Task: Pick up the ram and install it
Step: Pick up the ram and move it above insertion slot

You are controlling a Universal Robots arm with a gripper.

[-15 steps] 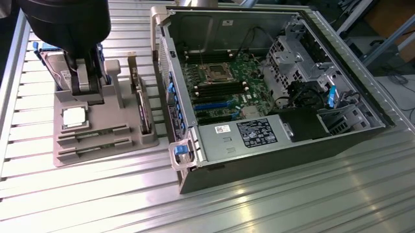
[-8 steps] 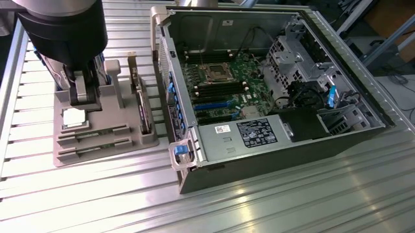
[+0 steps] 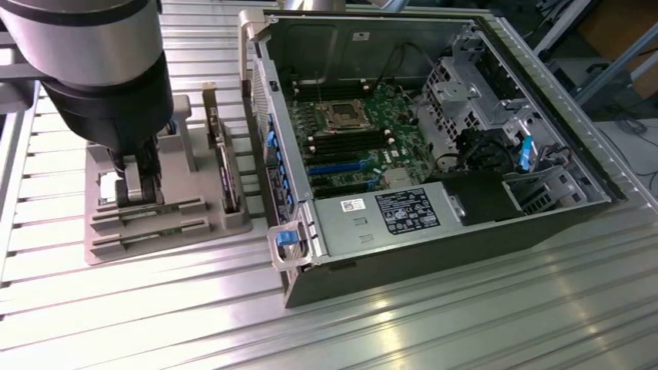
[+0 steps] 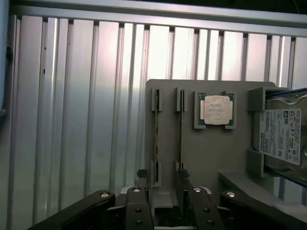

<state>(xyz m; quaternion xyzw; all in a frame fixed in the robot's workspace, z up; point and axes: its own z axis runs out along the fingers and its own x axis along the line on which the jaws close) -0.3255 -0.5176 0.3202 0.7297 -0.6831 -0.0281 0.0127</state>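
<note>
**A:** Where's the ram (image 4: 156, 139)?

**B:** It stands on edge in the tray (image 4: 168, 124), in the slot beside the tray's outer long edge, with bare worktop (image 4: 86, 120) beyond. A second thin stick (image 4: 180, 139) stands in the next slot. Nothing has gone into the case (image 3: 411, 270) yet, I'd judge.

**A:** And the gripper (image 4: 161, 177)?

**B:** It's low at the tray's near end, fingers (image 4: 139, 206) partly open and holding nothing. The ram's near end lies between them, and the other finger sits about over the second stick's slot. I cannot tell whether anything touches.

**A:** Long axis?

**B:** It runs straight away from the gripper, along the slot toward the tray's far edge. So the gap spans the ram's thin side, which in my judgement suits a pinch across its faces.

**A:** Any writing?

**B:** The drive (image 4: 283, 139), by the tray's opposite edge, has a white label that seems to read Toshiba, with the rest too small to read. The print on the chip (image 4: 217, 110) is too faint to read. The black label on the power supply (image 3: 391, 212) is unreadable too.
</note>
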